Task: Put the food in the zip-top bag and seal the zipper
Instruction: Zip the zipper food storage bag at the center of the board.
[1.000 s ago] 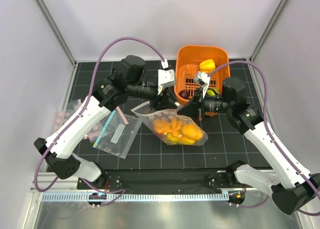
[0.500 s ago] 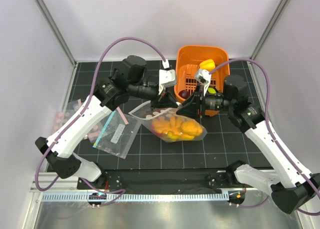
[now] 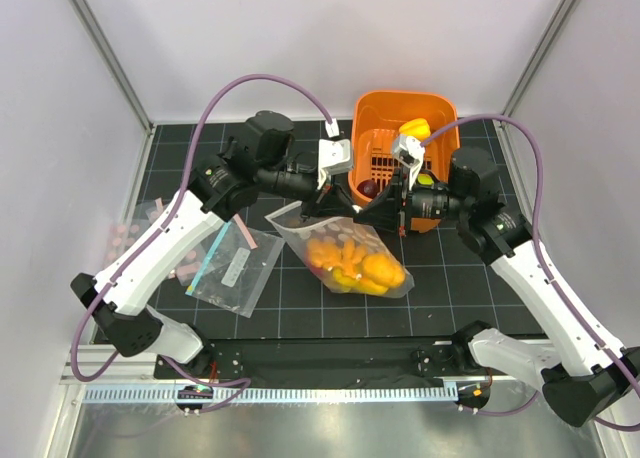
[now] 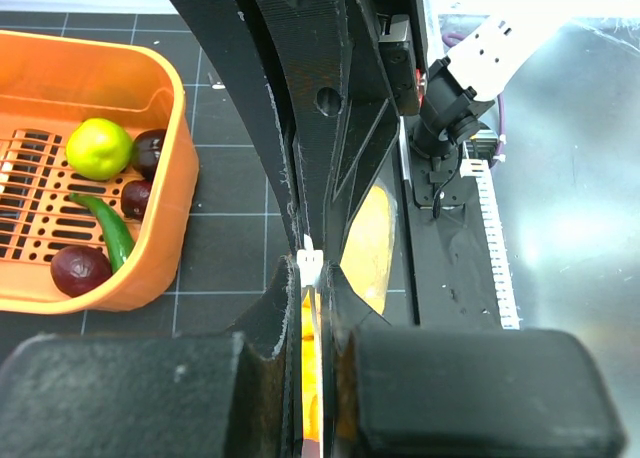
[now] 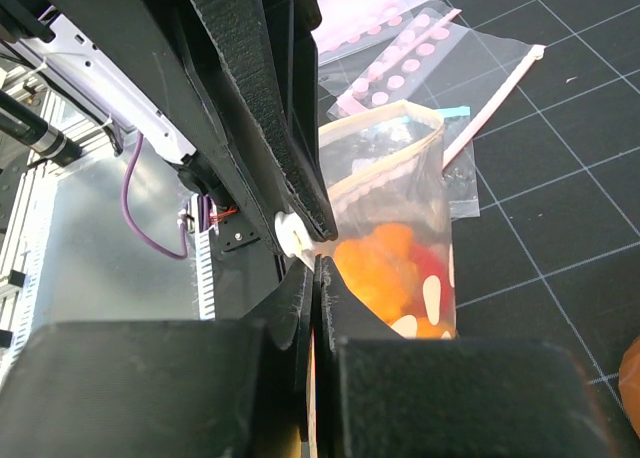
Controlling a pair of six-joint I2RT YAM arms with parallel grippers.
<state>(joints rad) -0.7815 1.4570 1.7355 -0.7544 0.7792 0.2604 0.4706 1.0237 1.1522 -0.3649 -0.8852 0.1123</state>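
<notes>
Left gripper [image 3: 333, 202] and right gripper [image 3: 365, 213] are both clenched on the mouth edge of the dotted bag [image 3: 356, 260], meeting almost tip to tip just in front of the orange basket [image 3: 405, 98]. The bag hangs from that pinch above the table [image 3: 480, 278], with orange food pieces [image 3: 362, 266] inside it. Its zipper [image 5: 385, 110] bows open in a loop, so sealing is not done. A yellow pepper [image 3: 414, 130], a lime [image 4: 99, 148], a dark purple piece [image 4: 81, 269] and a green chili [image 4: 108, 228] lie in the basket, but this looks like working on the bag's zipper with both grippers. Next, both grippers would likely let go. No writing is legible; the white label on the spare clear bag [image 3: 232, 268] is too small to read.
</notes>
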